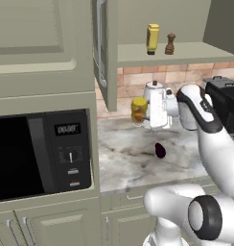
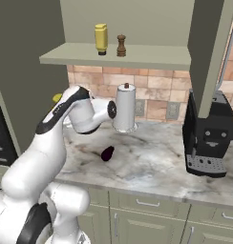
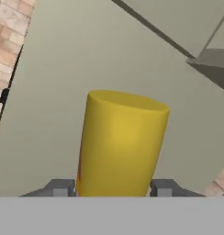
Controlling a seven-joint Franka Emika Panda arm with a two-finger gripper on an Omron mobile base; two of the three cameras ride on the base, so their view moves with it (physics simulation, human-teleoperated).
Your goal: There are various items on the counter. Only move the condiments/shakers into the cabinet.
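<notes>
Fingers [image 3: 113,189] clamping amber bottle [image 3: 120,144], above counter [image 1: 138,158]

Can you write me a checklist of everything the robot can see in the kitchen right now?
Surface: counter, marbled stone.
Job's things: yellow bottle and pepper shaker stand on the open cabinet shelf; amber bottle is held in the air above the counter.
Clutter: eggplant lying on the counter.
Grippers: tool shut on the amber bottle.
Cables: nothing seen.
Surroundings: paper-towel roll, coffee machine, microwave, brick backsplash.
</notes>
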